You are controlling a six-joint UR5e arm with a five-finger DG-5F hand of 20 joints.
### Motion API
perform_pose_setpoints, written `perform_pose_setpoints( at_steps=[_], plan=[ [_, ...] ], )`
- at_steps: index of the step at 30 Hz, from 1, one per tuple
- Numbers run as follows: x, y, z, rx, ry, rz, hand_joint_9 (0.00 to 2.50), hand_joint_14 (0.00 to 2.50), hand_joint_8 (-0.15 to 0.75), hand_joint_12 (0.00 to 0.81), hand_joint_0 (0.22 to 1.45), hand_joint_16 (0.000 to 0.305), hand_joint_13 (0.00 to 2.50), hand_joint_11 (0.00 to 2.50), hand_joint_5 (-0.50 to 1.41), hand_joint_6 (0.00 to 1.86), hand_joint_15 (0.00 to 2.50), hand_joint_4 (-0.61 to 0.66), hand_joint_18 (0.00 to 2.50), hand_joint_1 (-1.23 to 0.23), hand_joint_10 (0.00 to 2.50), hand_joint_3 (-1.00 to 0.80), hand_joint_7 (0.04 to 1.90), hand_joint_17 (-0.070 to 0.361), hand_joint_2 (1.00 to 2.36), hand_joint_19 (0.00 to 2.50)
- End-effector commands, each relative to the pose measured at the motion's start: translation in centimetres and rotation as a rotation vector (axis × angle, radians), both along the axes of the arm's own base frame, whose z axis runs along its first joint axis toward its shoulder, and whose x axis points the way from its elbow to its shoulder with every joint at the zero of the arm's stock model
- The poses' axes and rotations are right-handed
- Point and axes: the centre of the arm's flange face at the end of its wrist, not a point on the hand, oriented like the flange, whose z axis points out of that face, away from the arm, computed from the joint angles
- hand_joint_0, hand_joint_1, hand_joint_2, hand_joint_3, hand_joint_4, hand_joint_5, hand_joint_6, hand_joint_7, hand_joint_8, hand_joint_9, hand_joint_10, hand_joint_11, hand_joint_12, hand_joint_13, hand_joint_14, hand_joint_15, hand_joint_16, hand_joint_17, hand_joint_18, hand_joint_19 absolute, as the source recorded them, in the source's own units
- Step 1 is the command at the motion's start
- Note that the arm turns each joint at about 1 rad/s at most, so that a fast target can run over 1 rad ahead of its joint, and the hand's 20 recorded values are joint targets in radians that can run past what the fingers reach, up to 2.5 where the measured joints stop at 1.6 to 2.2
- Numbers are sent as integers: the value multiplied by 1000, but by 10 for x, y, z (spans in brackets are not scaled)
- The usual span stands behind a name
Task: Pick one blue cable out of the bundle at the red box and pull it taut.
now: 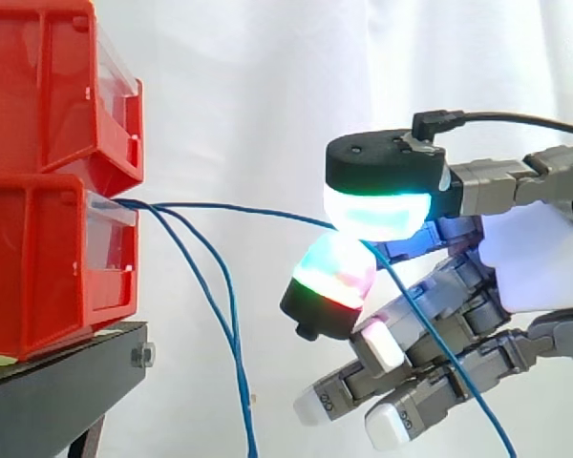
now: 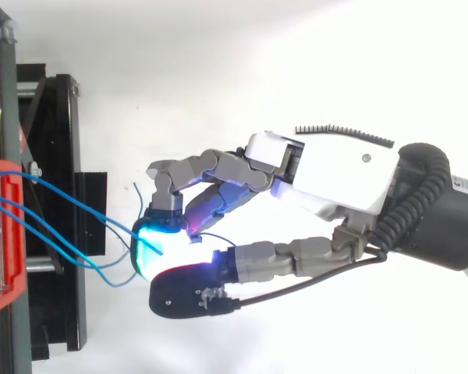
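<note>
Three thin blue cables come out of the lower red box [image 1: 48, 267] at the left. One blue cable [image 1: 248, 211] runs almost level from the box to my hand [image 1: 540, 258], where a cyan-glowing pad [image 1: 377, 212] and a green and red pad [image 1: 336, 272] pinch it; past the pinch it drops across the fingers to the lower right. The other two cables [image 1: 220, 315] hang slack and curve down below the box. In the top view the hand [image 2: 320, 175] reaches left toward the box [image 2: 1, 234], its pads [image 2: 152, 253] closed on the cable [image 2: 70, 214].
Two red boxes are stacked, the upper red box [image 1: 53, 86] above the lower, on a black stand [image 1: 67, 391] at the left. Behind everything hangs a white curtain [image 1: 267, 95]. Open space lies between box and hand.
</note>
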Motion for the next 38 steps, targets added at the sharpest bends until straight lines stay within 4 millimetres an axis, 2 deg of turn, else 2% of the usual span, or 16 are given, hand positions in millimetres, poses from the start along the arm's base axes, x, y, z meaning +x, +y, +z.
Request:
perform_pose_setpoints(
  at_steps=[1,38],
  plan=[
    [0,-1,-1,0,1,-2,833,5,361,402,637,57,328,961,-178,847,159,-53,560,-802,18,68,1097,128,1031,379],
    [0,0,0,0,0,0,813,5,361,402,636,57,321,929,-178,847,161,-51,554,-798,18,68,1096,127,1030,379]
  ],
)
